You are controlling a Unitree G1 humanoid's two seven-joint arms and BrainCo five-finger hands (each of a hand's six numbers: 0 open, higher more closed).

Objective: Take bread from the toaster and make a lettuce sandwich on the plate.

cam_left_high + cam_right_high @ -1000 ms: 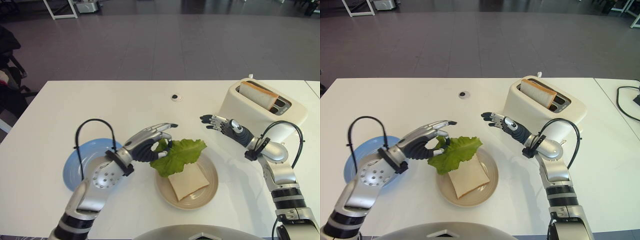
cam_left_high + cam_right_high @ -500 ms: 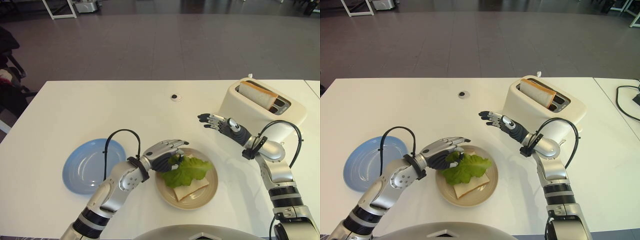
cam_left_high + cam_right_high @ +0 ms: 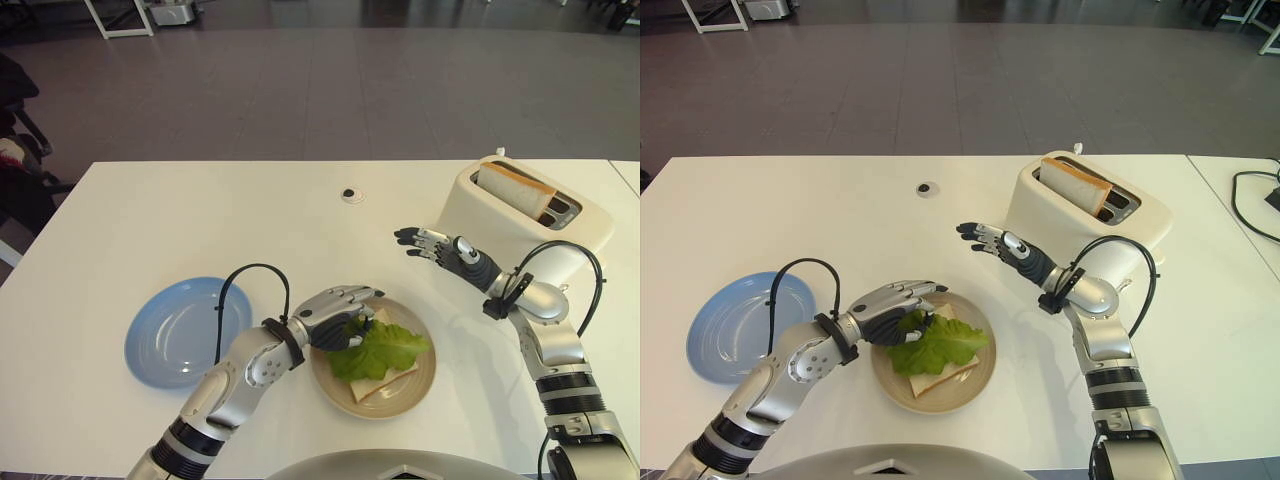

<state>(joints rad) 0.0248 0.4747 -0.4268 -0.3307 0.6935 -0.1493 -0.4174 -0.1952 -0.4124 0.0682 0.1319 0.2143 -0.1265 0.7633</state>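
The lettuce [image 3: 385, 350] lay on a slice of bread [image 3: 378, 386] in the tan plate [image 3: 424, 378], near the front middle of the white tabletop [image 3: 200, 220]. The leaf covered most of that slice, so only its near edge and one corner peeked out. The left robot hand [image 3: 335, 312] was over the plate's left rim, its fingers curled down on the leaf's left end. Just how the grip met the leaf was hard to make out, since the fingers hid it.

The right robot hand [image 3: 440, 247] hung above the tabletop with fingers spread and nothing in it, just left of the cream toaster [image 3: 500, 228]. A second slice of bread [image 3: 515, 188] stood up out of the toaster's slot. The slot beside it was too dark to see into.

A blue plate [image 3: 180, 335] sat well off to the left. A small dark round fitting [image 3: 349, 193] sat farther back on the tabletop. Behind was a grey floor [image 3: 300, 90], with furniture legs cut off at the top edge.
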